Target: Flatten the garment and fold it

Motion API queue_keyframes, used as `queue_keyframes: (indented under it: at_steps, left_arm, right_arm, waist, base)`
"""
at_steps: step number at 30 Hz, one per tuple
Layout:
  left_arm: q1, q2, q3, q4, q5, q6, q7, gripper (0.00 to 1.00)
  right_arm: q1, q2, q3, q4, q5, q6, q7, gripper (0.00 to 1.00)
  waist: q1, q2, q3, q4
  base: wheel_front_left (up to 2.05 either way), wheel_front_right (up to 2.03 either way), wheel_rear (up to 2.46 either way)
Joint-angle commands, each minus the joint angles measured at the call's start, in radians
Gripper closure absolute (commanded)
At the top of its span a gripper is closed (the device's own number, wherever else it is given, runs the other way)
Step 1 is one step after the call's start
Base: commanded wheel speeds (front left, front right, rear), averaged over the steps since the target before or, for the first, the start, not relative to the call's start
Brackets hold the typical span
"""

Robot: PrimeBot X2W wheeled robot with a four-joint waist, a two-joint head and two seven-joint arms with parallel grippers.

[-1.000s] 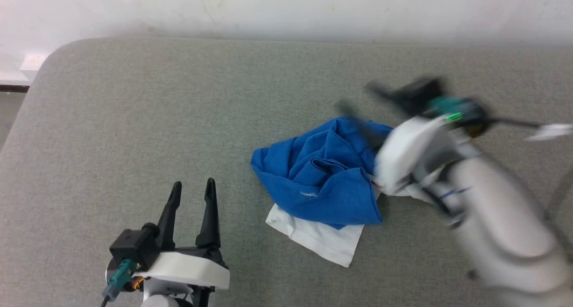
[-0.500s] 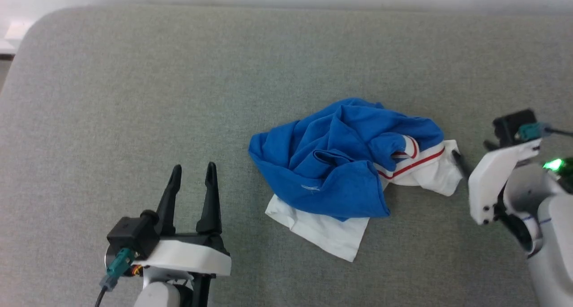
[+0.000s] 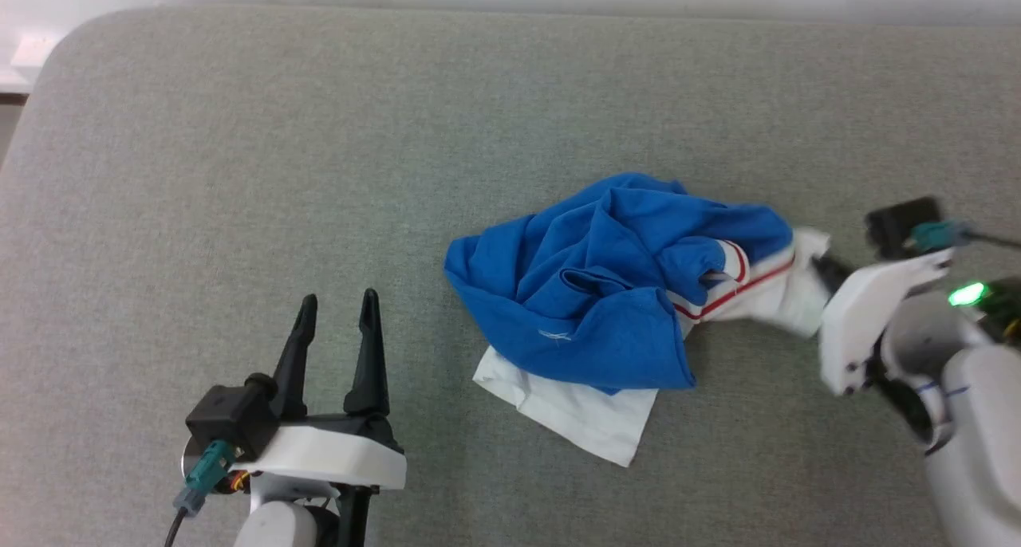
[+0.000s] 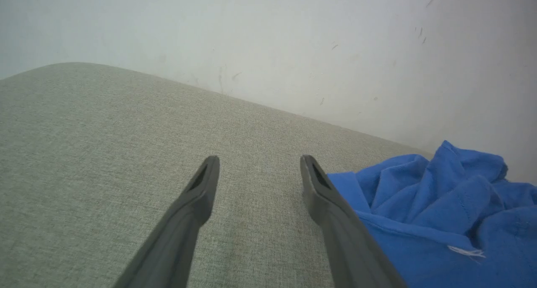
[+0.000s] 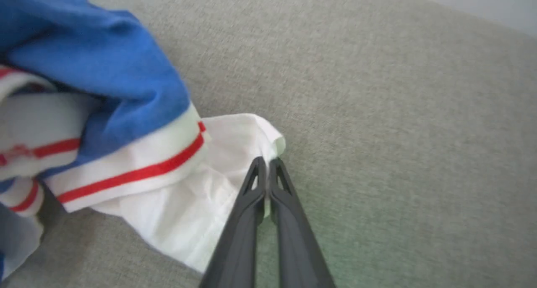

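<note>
The garment (image 3: 606, 300) lies crumpled in a blue heap at the middle of the grey padded surface, one white sleeve (image 3: 570, 415) spread at its near side. Its other white sleeve (image 5: 197, 183), edged with red and white stripes, points right. My right gripper (image 5: 266, 164) is shut on the edge of that sleeve and lifts it slightly; in the head view the gripper (image 3: 821, 272) sits at the sleeve's right end. My left gripper (image 3: 335, 304) stands open at the lower left, well left of the garment (image 4: 440, 212), with nothing between its fingers.
The grey padded surface (image 3: 319, 148) reaches from the rounded far-left corner across the whole head view. A pale wall (image 4: 293, 40) runs behind its far edge. Bare padding lies to the left of the garment and beyond it.
My right arm swung off the garment to its right side, uncovering the striped sleeve, then closed in and shut on the sleeve's edge. The head camera tilted. The left gripper stayed put.
</note>
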Motion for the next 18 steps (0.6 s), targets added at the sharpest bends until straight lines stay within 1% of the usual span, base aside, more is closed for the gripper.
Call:
queue_keyframes:
  at_steps: [1, 3, 6, 8, 9, 11, 14, 17, 18]
  left_arm:
    - [-0.002, -0.002, 0.008, 0.001, 0.012, 0.004, -0.005, 0.00]
    - [0.006, -0.002, 0.012, 0.000, 0.012, 0.004, -0.005, 0.00]
    - [0.015, -0.002, 0.016, -0.002, 0.014, 0.003, -0.005, 0.00]
    - [0.019, -0.002, 0.018, -0.002, 0.015, 0.002, -0.005, 0.00]
    - [0.019, -0.002, 0.018, -0.002, 0.015, 0.002, -0.005, 0.00]
    - [0.021, -0.002, 0.018, -0.002, 0.017, 0.000, -0.005, 0.00]
    - [0.022, -0.002, 0.019, 0.000, 0.022, -0.004, -0.005, 0.00]
    - [0.022, -0.002, 0.021, 0.006, 0.030, -0.009, -0.005, 0.00]
    - [0.022, -0.001, 0.022, 0.009, 0.033, -0.011, -0.005, 0.00]
  right_arm:
    - [-0.032, -0.008, -0.034, -0.012, -0.015, -0.001, -0.032, 1.00]
    - [-0.051, -0.020, -0.092, -0.023, -0.033, -0.001, -0.067, 1.00]
    - [-0.050, -0.047, -0.207, -0.039, -0.068, -0.001, -0.096, 1.00]
    - [-0.023, -0.057, -0.305, -0.051, -0.097, -0.001, -0.105, 1.00]
    - [-0.023, -0.057, -0.305, -0.051, -0.097, -0.001, -0.105, 1.00]
    - [0.023, -0.060, -0.406, -0.058, -0.132, -0.001, -0.108, 1.00]
    - [0.104, -0.048, -0.529, -0.057, -0.178, -0.001, -0.116, 1.00]
    - [0.167, -0.021, -0.587, -0.034, -0.220, -0.001, -0.135, 1.00]
    - [0.175, -0.008, -0.597, -0.021, -0.229, -0.001, -0.145, 0.88]
  waist:
    - [-0.0001, 0.0000, -0.016, -0.018]
    - [-0.0001, 0.0000, -0.027, -0.031]
    - [-0.0001, 0.0000, -0.039, -0.047]
    - [-0.0001, 0.0000, -0.044, -0.054]
    - [-0.0001, 0.0000, -0.044, -0.054]
    - [-0.0001, 0.0000, -0.046, -0.059]
    - [-0.0001, 0.0000, -0.044, -0.064]
    - [-0.0001, 0.0000, -0.038, -0.072]
    - [-0.0001, 0.0000, -0.037, -0.074]
  base:
    - [0.00, 0.00, 0.00]
    - [0.00, 0.00, 0.00]
    - [0.00, 0.00, 0.00]
    - [0.00, 0.00, 0.00]
    - [0.00, 0.00, 0.00]
    - [0.00, 0.00, 0.00]
    - [0.00, 0.00, 0.00]
    - [0.00, 0.00, 0.00]
    - [0.00, 0.00, 0.00]
